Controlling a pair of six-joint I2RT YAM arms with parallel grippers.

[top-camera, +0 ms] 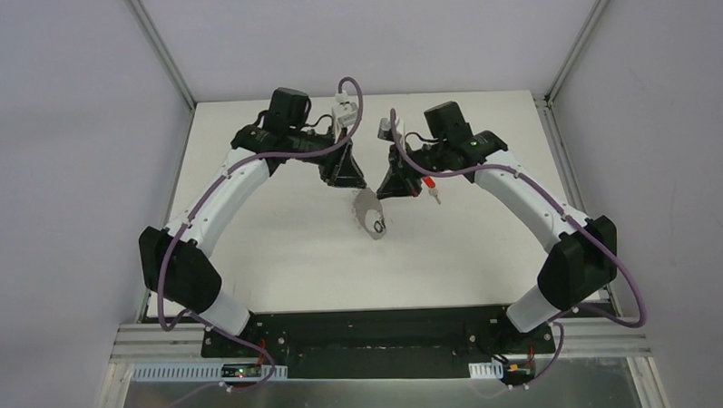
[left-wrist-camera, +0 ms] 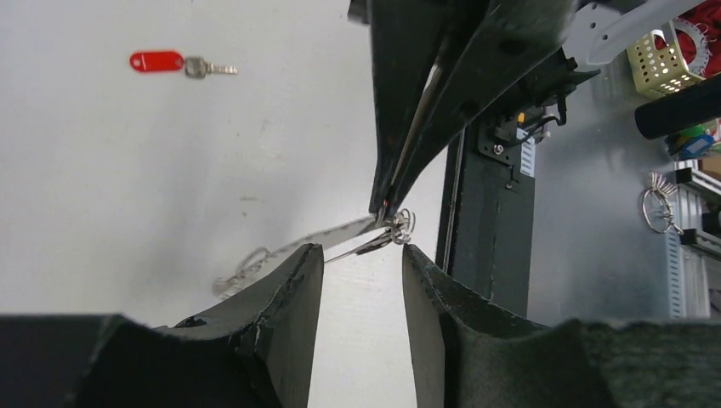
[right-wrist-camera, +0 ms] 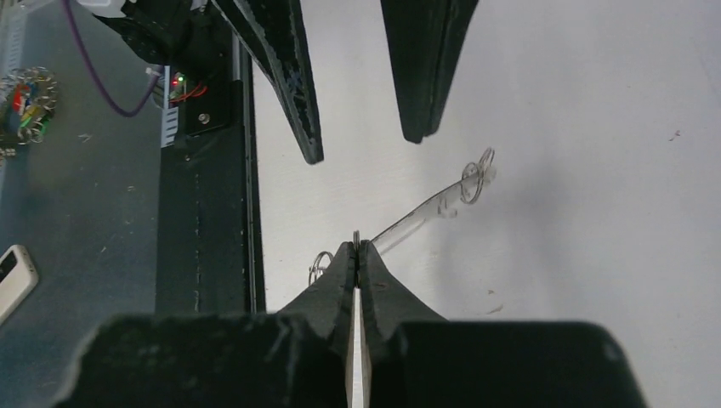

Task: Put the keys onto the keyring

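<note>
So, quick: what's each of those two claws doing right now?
Left gripper: open, holding nothing.
Right gripper: closed, pinching the keyring.

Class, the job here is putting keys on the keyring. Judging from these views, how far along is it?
Done: the right gripper is shut on one edge of the thin grey oval keyring. In hand: the left gripper, jaws open and empty, sits by the ring's small wire loops. Left: the red-headed metal key lies loose on the white table, not yet threaded; no second key is visible.
</note>
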